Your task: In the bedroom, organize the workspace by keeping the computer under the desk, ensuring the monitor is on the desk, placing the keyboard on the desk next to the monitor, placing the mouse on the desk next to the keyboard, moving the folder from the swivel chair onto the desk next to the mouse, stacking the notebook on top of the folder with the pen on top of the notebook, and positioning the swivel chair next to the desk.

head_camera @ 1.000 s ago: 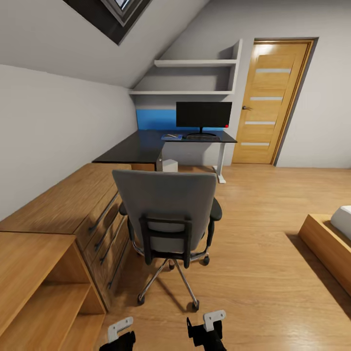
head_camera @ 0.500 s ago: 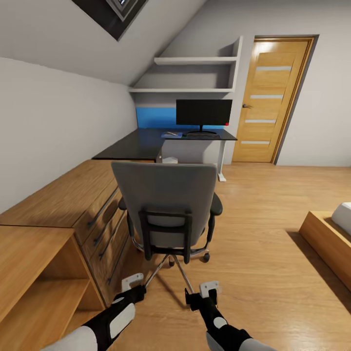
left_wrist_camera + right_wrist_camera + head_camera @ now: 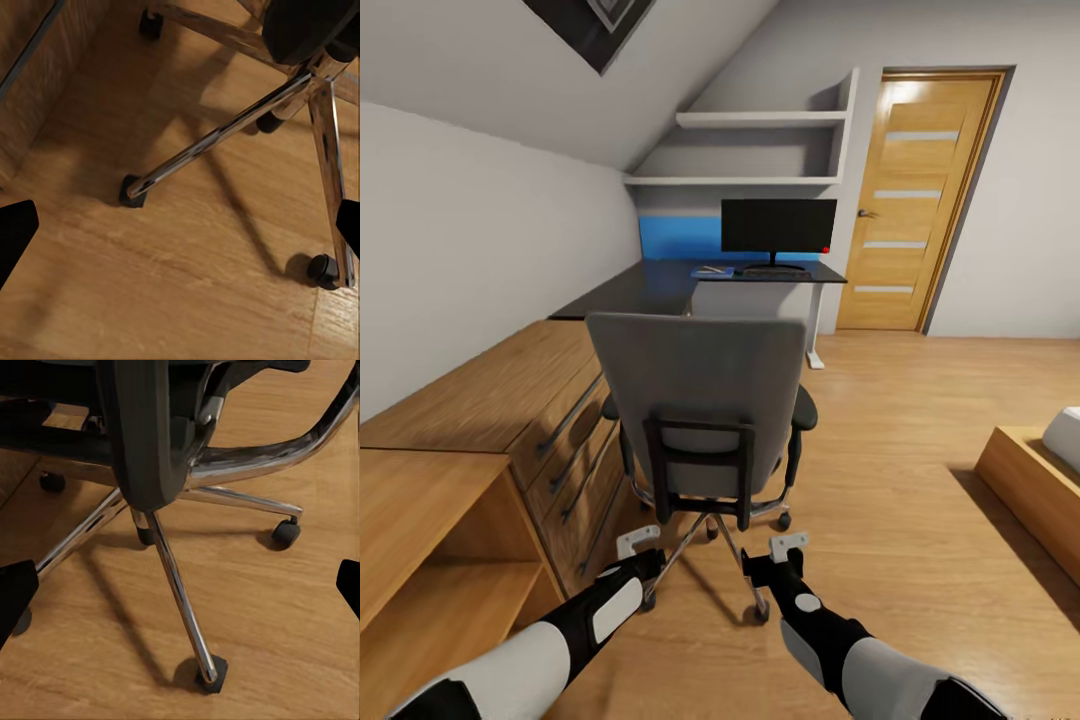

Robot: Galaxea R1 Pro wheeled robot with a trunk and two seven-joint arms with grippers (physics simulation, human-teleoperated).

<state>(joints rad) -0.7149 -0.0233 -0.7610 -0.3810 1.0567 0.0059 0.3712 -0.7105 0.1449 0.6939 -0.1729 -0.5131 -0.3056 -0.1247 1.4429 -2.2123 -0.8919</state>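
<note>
Oak-grained drawers (image 3: 575, 430) stand at nine o'clock, just beside the swivel chair (image 3: 700, 420). The left hand (image 3: 638, 548) and right hand (image 3: 785, 553) hover low behind it, both with fingers spread, near the chrome star base (image 3: 180, 592). A push so low could snag a slick spoke or castor (image 3: 132, 192), or swing the chair into the drawers. At twelve o'clock, well apart, the glossy black tabletop (image 3: 650, 290) carries the flat monitor (image 3: 778, 226), keyboard (image 3: 772, 271) and blue folder (image 3: 712, 272).
</note>
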